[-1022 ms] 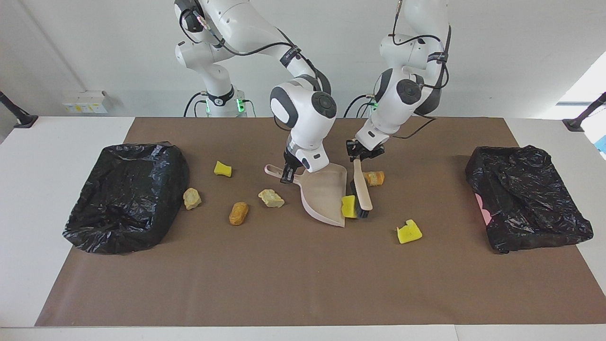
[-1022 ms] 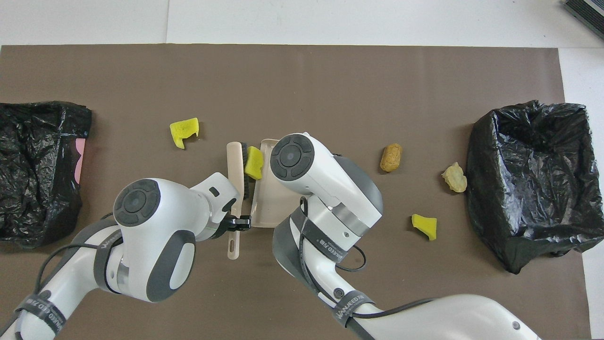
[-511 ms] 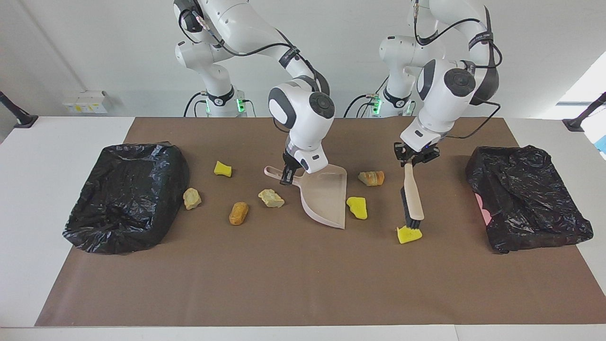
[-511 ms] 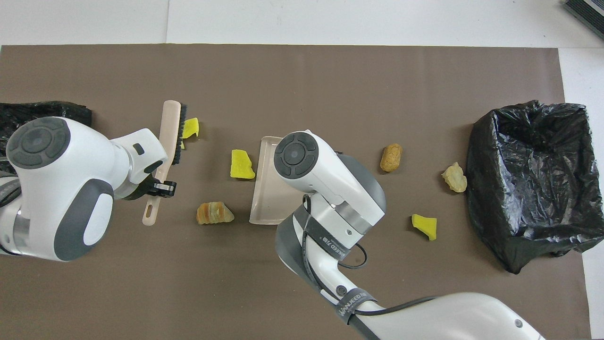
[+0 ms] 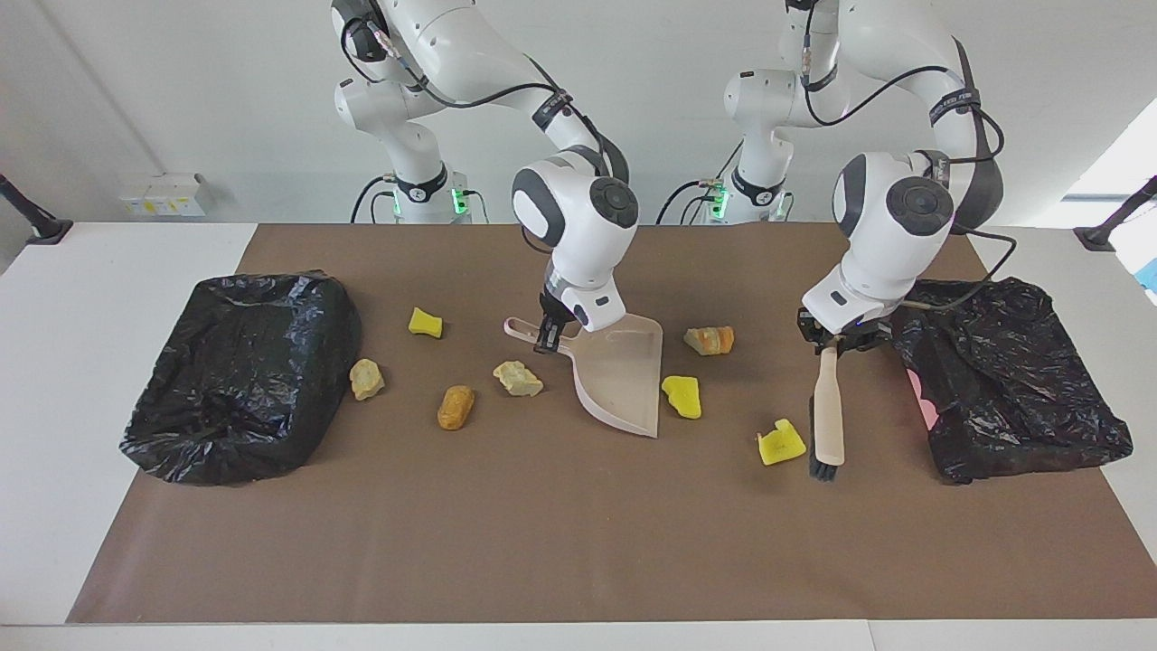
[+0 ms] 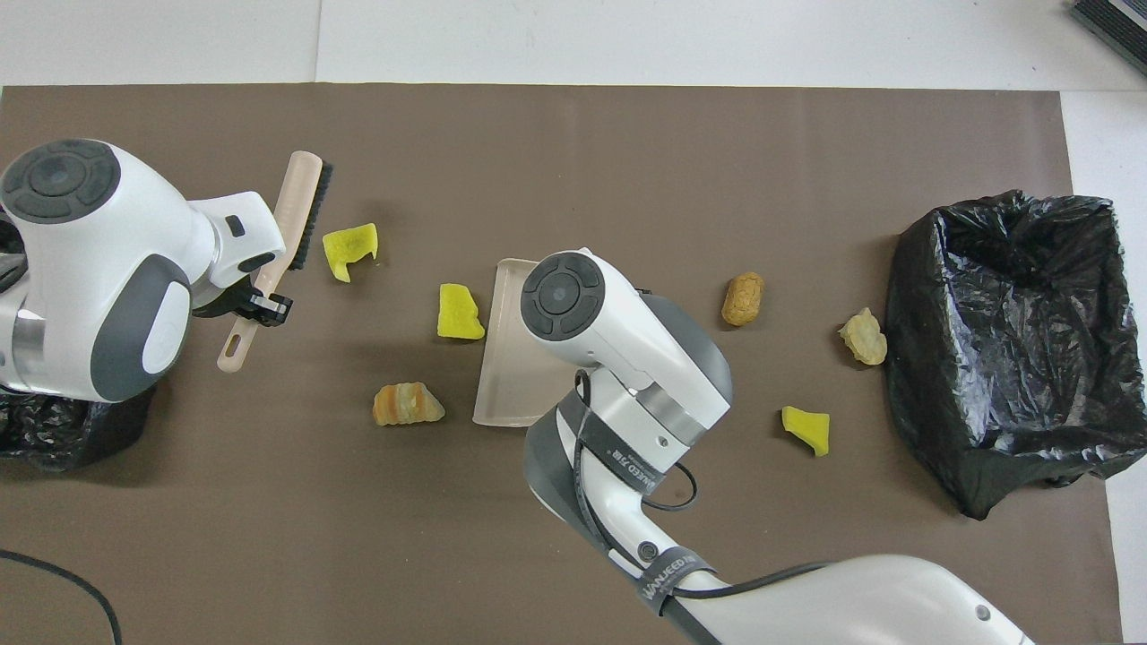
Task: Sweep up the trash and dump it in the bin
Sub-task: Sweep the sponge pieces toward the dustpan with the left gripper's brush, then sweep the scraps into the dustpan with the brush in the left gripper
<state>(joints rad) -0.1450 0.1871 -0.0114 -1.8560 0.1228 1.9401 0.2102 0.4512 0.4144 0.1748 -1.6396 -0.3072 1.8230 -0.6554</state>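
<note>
Left hand [image 5: 836, 346] is gripping the handle of the brush [image 5: 827, 418], whose bristles are hanging just beside a yellow chunk [image 5: 781, 442] toward the left arm's end of the desk [image 5: 542, 542]. Right hand [image 5: 548, 335] is clamping the handle of the dustpan [image 5: 619, 372], its lip resting near another yellow chunk [image 5: 682, 396] and a tan piece [image 5: 710, 340]. Four more lumps are lying between the dustpan and the bin [image 5: 244, 371] at the right arm's end.

Judging the risk: a fast sweep could flick the outer chunk past the pan's lip, or roll it under the edge.

A second ago the brush was pressing a chunk against the pan; since then it has been swinging outward and the chunk is lying loose beside the lip.
</note>
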